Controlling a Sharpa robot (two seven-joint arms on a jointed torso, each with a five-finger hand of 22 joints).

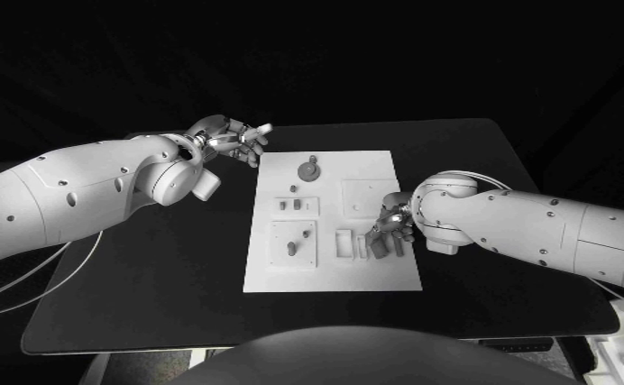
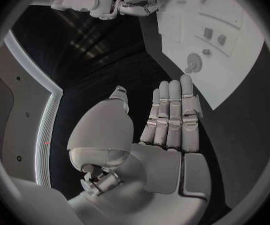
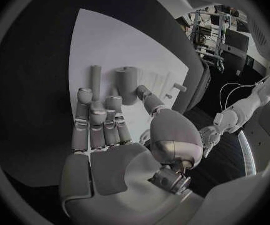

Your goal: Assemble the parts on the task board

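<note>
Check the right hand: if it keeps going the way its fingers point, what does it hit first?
Probably the two cylindrical parts lying on the white board, just past the right hand fingertips. Height above them is unclear.

A black, matte, rectangular table [image 1: 156, 277] carries a single flat thing — the white rectangular task board [image 1: 332, 270], lying near the table's middle with its long sides running away from the robot. Dark tabletop shows on every side of the plate, wider at the left and right than at the far edge. In the left wrist view the same white plate [image 2: 250, 60] lies flat on the dark surface — its near corner pointing toward the camera.
</note>
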